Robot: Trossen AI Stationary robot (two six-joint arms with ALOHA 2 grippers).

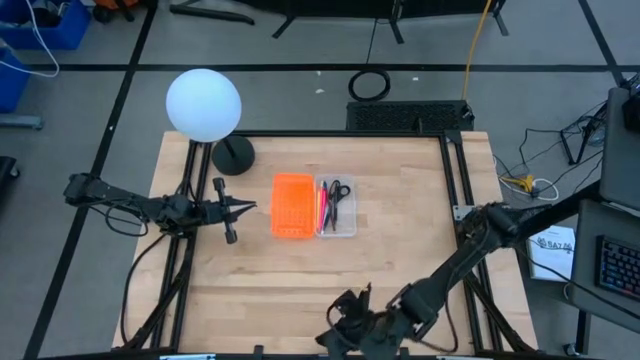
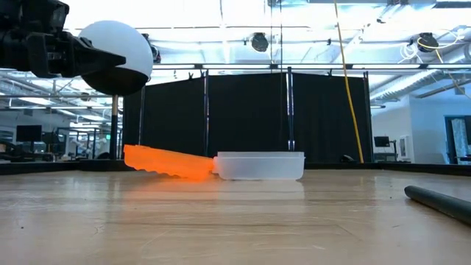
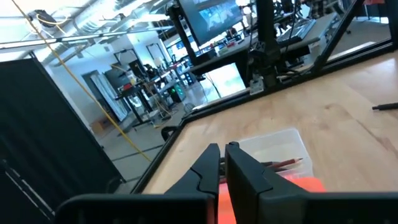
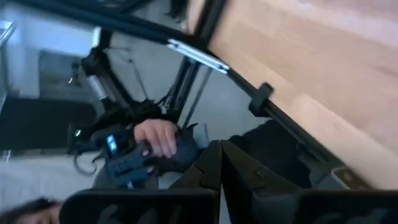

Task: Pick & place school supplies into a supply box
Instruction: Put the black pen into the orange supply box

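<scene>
At mid-table, the clear plastic rectangular supply box point(image 1: 338, 208) holds pink pens and black-handled scissors point(image 1: 336, 192), touching the orange perforated tray point(image 1: 292, 206). Left of both, beyond bare wood, the left gripper point(image 1: 245, 208) hovers nearly closed, empty. Right gripper point(image 1: 335, 335) moves shut, high above the table just inside the near edge.

I see bare table point(image 1: 300, 280) ahead, orange tray point(image 1: 292, 206) touching supply box point(image 1: 345, 228), lamp point(image 1: 204, 104) crowding my left gripper point(image 1: 247, 207)
</scene>
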